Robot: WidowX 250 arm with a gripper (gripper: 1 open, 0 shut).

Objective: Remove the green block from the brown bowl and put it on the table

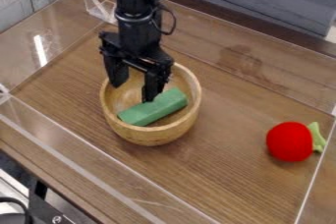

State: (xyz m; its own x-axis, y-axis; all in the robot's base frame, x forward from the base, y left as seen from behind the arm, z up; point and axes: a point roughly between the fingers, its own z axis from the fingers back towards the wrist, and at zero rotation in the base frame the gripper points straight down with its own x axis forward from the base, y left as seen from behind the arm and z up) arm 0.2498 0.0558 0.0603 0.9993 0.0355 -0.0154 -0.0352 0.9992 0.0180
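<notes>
We see 1 arm with its gripper [140,79] pointing straight down over the back-left part of the brown bowl [152,127], jaws spread wide and holding nothing. The 2 dark fingers [156,79] hang at about rim height, just behind and above the near end of the green block [152,107], and we cannot tell from this single view whether either fingertip touches it. The block lies inside the bowl, tilted, with one end down toward the bowl's floor at the left and the other propped up against the right inner wall. That slant is probably why the gripper comes in from above with its jaws fully apart: we judge it needs room to straddle the block's narrow width rather than its length. The bowl sits on the table [223,184], well clear of the clear acrylic walls [157,189], which leaves bare wood on every side for a later put-down. A red round object [290,140] rests far to the right, well apart from the bowl, and we judge it plays no part here.
</notes>
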